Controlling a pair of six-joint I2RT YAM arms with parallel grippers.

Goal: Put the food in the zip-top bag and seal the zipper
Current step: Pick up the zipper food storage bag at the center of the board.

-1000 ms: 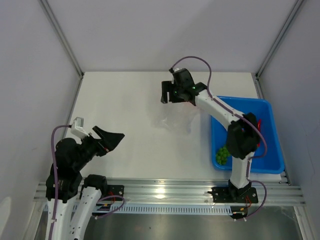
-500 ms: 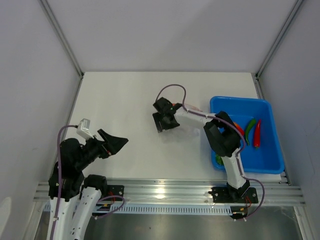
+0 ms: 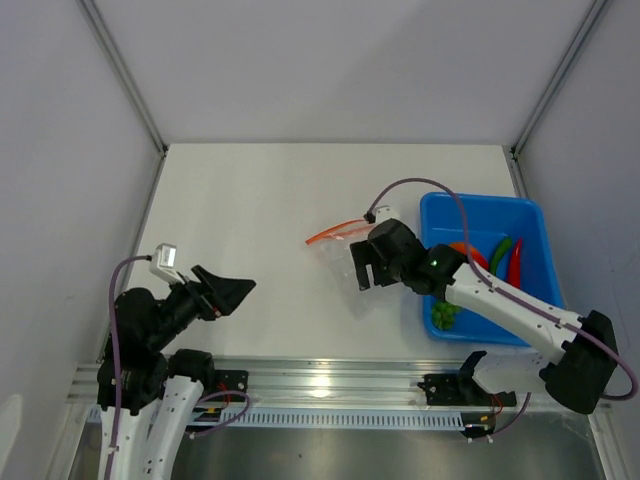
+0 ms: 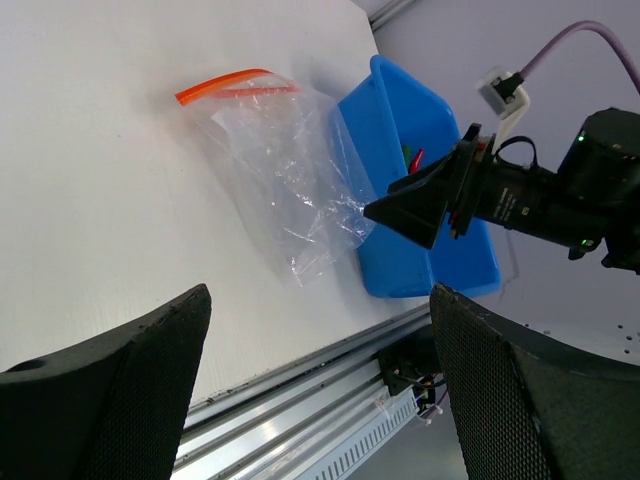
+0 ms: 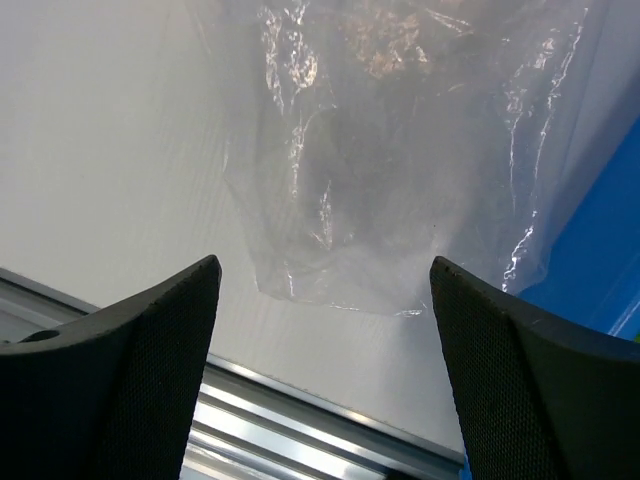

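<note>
- White table closed in by pale grey wall panels, with a blue tray at its right edge.
- Right arm lies low. From its base at the near rail it elbows out to the near right, and the forearm then runs leftward over the tray's near-left corner.
- Right gripper hovers over the zip-top bag. In the wrist view its fingers stand wide apart at the lower corners, gripping nothing, with the crinkled plastic lying on the table beyond them.
- Left arm is folded up at the near-left corner. The left gripper points right, spread wide and empty, well apart from the bag.
- Bag lies flat just left of the tray, with its orange-red zipper along the far-left edge.
- Grapes, a red pepper piece and a green pepper piece sit in the tray.
- Forearm covers part of the grapes and most of an orange piece.
- From above, the gripper hides the bag's right side. Whether the zipper is pressed shut cannot be told.
</note>
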